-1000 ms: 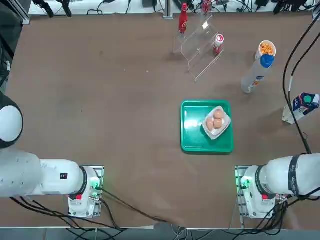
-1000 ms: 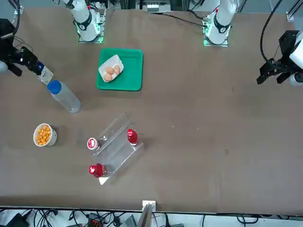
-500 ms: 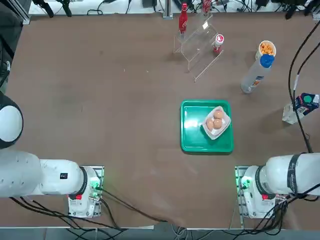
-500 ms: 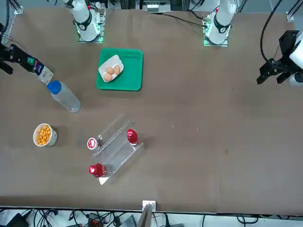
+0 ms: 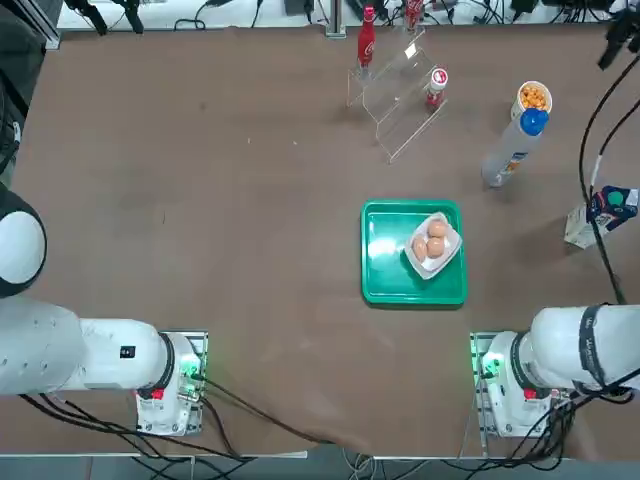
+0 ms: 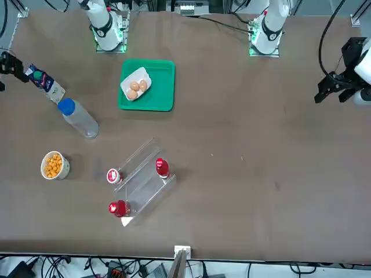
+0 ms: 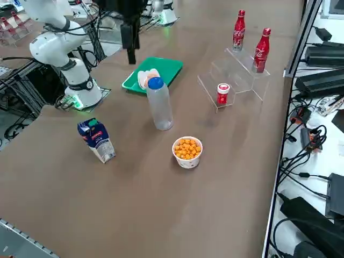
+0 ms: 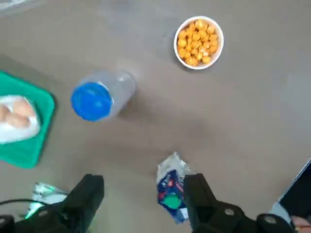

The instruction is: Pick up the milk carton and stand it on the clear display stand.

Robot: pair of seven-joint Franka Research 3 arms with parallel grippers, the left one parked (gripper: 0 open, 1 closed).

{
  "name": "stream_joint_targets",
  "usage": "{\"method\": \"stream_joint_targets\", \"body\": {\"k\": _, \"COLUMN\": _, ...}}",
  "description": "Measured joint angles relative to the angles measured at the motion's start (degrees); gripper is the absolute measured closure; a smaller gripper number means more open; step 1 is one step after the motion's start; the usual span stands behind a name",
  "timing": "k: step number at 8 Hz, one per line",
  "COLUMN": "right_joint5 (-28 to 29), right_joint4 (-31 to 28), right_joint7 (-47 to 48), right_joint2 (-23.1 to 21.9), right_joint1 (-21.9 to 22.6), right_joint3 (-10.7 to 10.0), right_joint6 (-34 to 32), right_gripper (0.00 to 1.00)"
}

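You have the right gripper above the table's right side, claw spread wide, presumably to straddle the milk carton

Red bottle label: white lettering was displayed, too small to be read.
Milk carton: printing was shown, but no word could be read.

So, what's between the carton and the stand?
The blue-capped bottle lies between carton and stand, seen in the top view. The right gripper is open above the table, near the carton.
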Motion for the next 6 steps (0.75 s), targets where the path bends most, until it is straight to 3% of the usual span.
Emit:
{"method": "stream_joint_targets", "body": {"k": 2, "right_joint5": -0.3, "right_joint4": -5.9, "right_joint7": -11.1, "right_joint2": -1.5, "right_joint1": -3.6, "right_joint3": -0.1, "right_joint6": 4.5, "right_gripper": 0.0}}
{"method": "stream_joint_targets", "body": {"k": 4, "right_joint5": -0.4, "right_joint4": -16.2, "right_joint7": -21.6, "right_joint2": -5.8, "right_joint1": -6.9, "right_joint3": -0.1, "right_joint6": 12.1, "right_gripper": 0.0}}
{"method": "stream_joint_targets", "body": {"k": 6, "right_joint5": -0.6, "right_joint4": -24.0, "right_joint7": -30.2, "right_joint2": -9.5, "right_joint1": -9.8, "right_joint3": -0.1, "right_joint6": 15.0, "right_gripper": 0.0}}
